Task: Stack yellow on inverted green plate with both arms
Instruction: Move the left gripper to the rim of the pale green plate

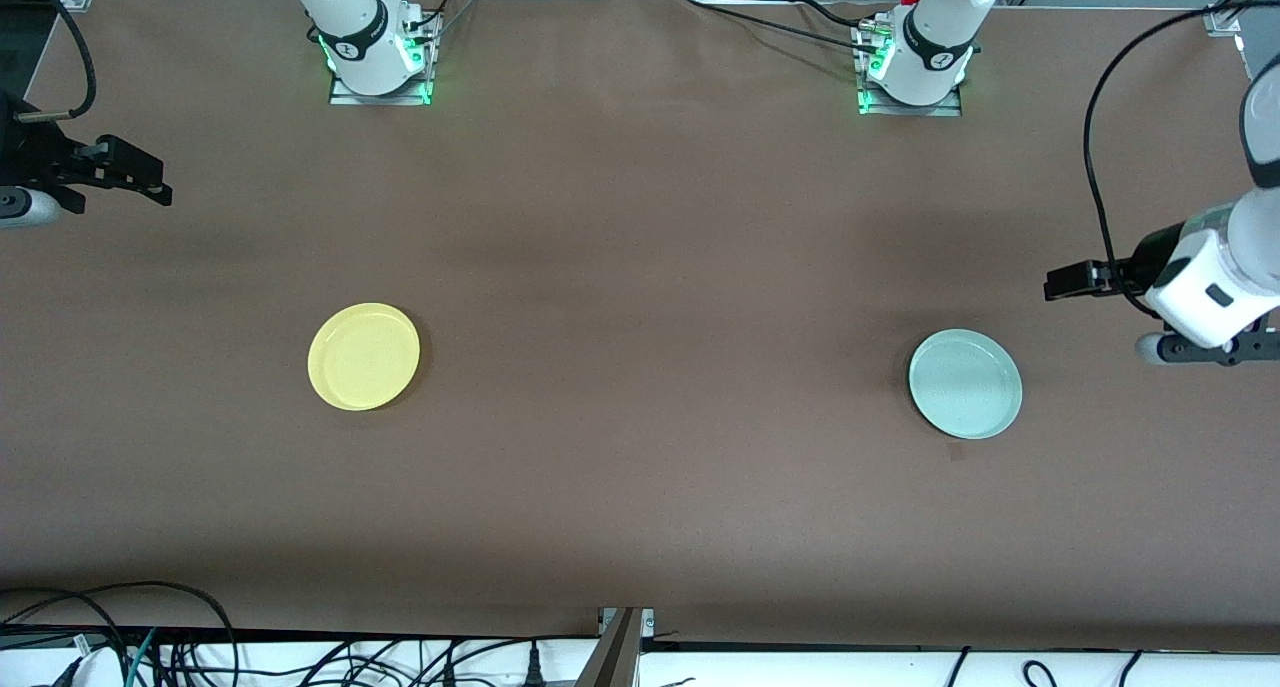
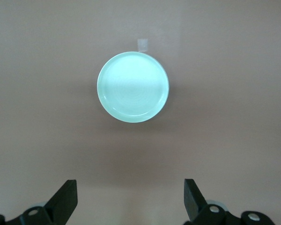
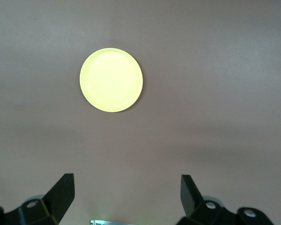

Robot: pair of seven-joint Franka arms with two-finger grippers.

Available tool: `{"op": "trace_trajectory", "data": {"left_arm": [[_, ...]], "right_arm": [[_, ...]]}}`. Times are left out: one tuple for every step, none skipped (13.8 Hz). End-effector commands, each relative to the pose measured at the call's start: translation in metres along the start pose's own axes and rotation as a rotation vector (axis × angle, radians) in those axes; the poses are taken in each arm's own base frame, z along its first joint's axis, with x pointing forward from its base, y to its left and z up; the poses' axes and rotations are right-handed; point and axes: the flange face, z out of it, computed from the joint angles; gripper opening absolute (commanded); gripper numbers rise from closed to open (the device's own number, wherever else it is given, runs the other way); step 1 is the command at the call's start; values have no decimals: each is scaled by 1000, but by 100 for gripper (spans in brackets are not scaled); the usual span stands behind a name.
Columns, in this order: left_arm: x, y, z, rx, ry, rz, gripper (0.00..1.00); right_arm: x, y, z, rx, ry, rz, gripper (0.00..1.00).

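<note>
The left gripper point(image 2: 131, 201) hangs in the air with its fingers spread wide and nothing between them, over the table's edge at the left arm's end, and the right gripper point(image 3: 126, 199) hangs likewise released and empty over the right arm's end. Nearest the front camera lies the green plate point(image 1: 965, 383), flat on the brown table point(image 1: 640, 267) toward the left arm's end; the yellow plate point(image 1: 363, 355) lies a little farther from that camera, toward the right arm's end, and the two plates are well apart with bare table between them. Each plate sits squarely ahead of the gripper on its own side: in the left wrist view the green plate point(image 2: 133, 87) is centred between the spread fingers, and in the right wrist view the yellow plate point(image 3: 111, 79) lies just off the midline. Being round, neither plate has a long axis, so any approach angle to the rim should serve. The left arm is plainly the nearer to the green plate and the right arm to the yellow, so the natural split is left for turning the green, right for carrying the yellow. The green plate appears rim-up, hence not yet inverted, though the faint rings on it leave this uncertain.
</note>
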Motion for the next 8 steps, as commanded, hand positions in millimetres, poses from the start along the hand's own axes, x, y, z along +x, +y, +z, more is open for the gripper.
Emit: {"op": "trace_trajectory", "data": {"left_arm": [[32,-22,36,-39,-20,51,100],[40,-29,47,-43,-15,54,100],[48,-38,58,-47,-3,46,100],[58,-41,74,-50,11,42,100],[68,-41,97,-54,10,42,100],[73,-41,116,-55,21,41,100],[76,-47,131,-55,48,67,100],[79,-55,151,-55,74,100,100]], "right_arm": [[0,-2,-5,17,-4,7,100],[0,-2,-5,17,-4,7,100],[0,-2,-5,17,-4,7,100],[0,-2,-5,17,-4,7,100],[1,-2,-5,16,-3,7,100],[1,-2,-5,16,-3,7,100],[0,-2,-5,17,-4,7,100],[0,-2,-5,17,-4,7,100]]}}
